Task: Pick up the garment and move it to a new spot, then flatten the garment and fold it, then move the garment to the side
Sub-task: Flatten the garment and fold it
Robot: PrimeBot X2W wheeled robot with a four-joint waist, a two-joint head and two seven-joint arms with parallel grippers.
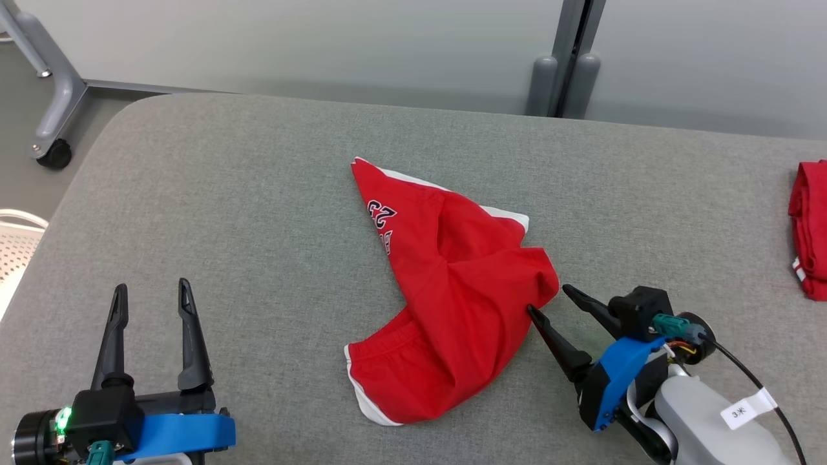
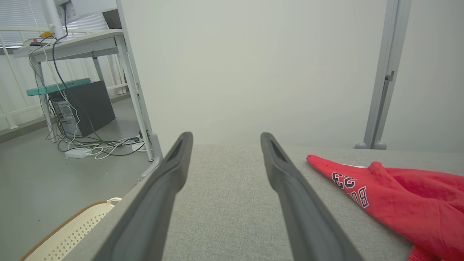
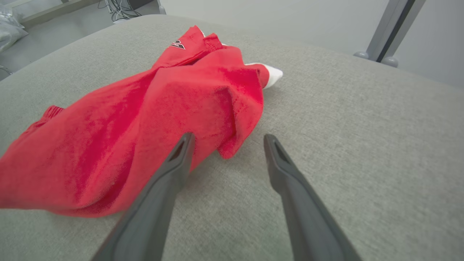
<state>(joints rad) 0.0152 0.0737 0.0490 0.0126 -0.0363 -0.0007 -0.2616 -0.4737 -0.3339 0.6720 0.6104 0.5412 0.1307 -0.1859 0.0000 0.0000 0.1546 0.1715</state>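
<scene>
A crumpled red garment (image 1: 446,290) with white trim and a dark printed number lies in the middle of the grey padded table (image 1: 258,213). My right gripper (image 1: 546,300) stands open at the garment's right edge, one fingertip touching the cloth, nothing clamped. In the right wrist view the red garment (image 3: 145,127) bunches just ahead of the open right gripper (image 3: 226,137), its left finger against a fold. My left gripper (image 1: 152,287) is open at the lower left, well away from the cloth. The left wrist view has the open left gripper (image 2: 224,136) and the garment (image 2: 398,195) to its right.
Another red folded cloth (image 1: 811,226) lies at the table's right edge. A grey partition post (image 1: 568,61) stands behind the table, a wheeled frame leg (image 1: 55,116) at the far left. A white perforated basket (image 1: 16,245) sits beside the left edge. A desk with cables (image 2: 72,90) stands off the table.
</scene>
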